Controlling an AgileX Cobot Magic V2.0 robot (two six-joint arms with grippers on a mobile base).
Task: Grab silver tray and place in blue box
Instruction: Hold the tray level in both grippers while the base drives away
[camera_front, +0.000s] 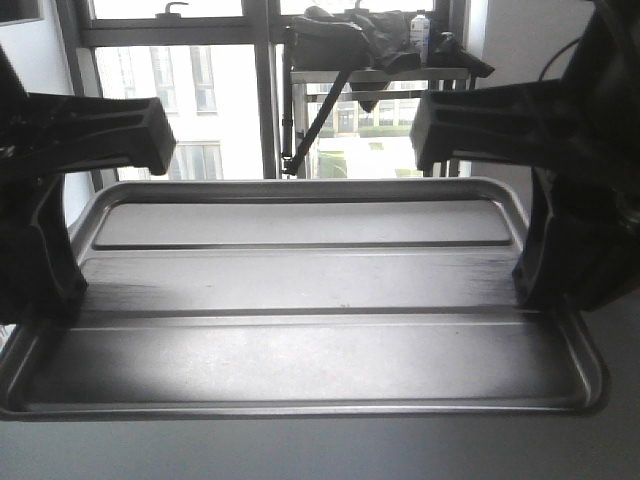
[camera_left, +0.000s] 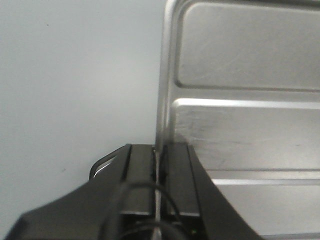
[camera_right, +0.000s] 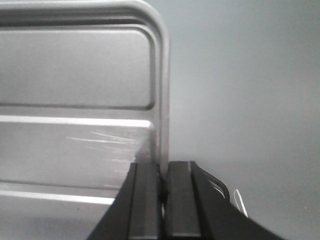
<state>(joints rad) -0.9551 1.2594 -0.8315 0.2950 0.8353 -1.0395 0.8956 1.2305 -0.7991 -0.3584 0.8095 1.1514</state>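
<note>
Left gripper (camera_left: 160, 151) clamped on silver tray (camera_left: 240, 135) rim, right gripper (camera_right: 164, 169) likewise

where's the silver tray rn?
The silver tray fills the centre of the front view, below the window. The left pincer is clamped on its left rim and the right pincer on its right rim.

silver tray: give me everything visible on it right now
The silver tray is shiny, shallow, rectangular metal with rounded corners, a raised rim and two long ridges across its floor. Faint scratches show, and nothing lies in it. It sits roughly level, with a long side toward the front view. The left end effector is clamped on its left rim, the right end effector on its right rim.
</note>
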